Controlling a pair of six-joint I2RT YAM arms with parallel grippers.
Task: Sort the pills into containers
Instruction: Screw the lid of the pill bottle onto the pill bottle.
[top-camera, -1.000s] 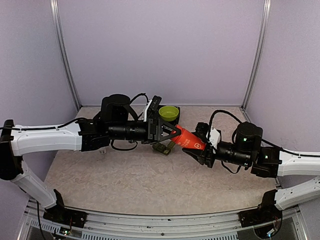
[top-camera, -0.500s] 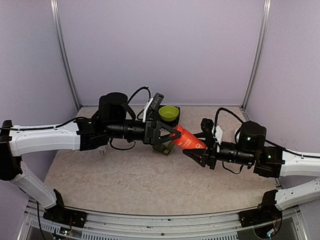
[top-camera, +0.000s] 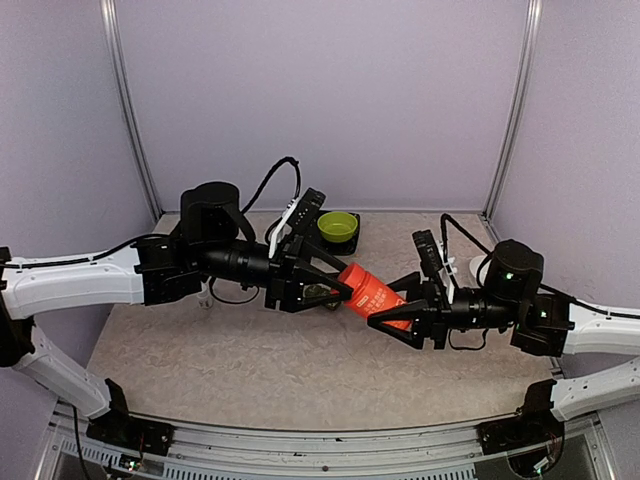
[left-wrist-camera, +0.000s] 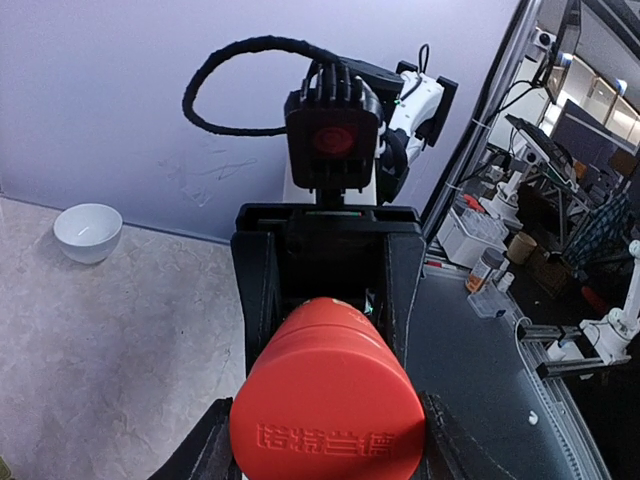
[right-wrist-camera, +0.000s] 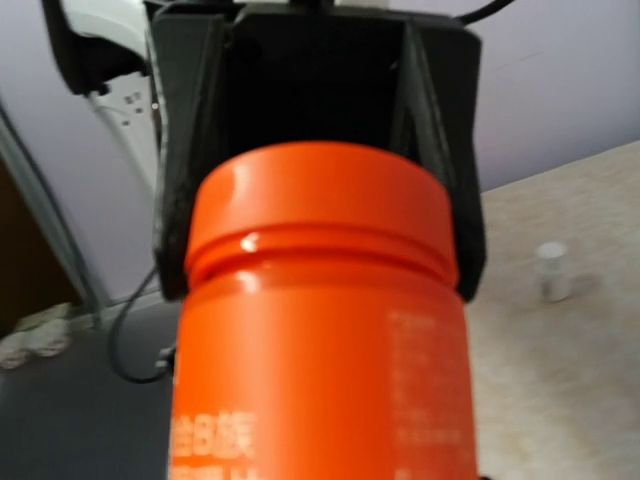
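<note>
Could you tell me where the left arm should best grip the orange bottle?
Probably the cap, pinched across its round side wall, coming end-on from the left: the bottle lies cap-first toward that arm while the right gripper holds its body.

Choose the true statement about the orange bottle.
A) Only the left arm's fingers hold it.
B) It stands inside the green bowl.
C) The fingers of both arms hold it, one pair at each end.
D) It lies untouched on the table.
C: the left fingers clamp the cap end of the orange bottle, and the right fingers clamp its other end.
</note>
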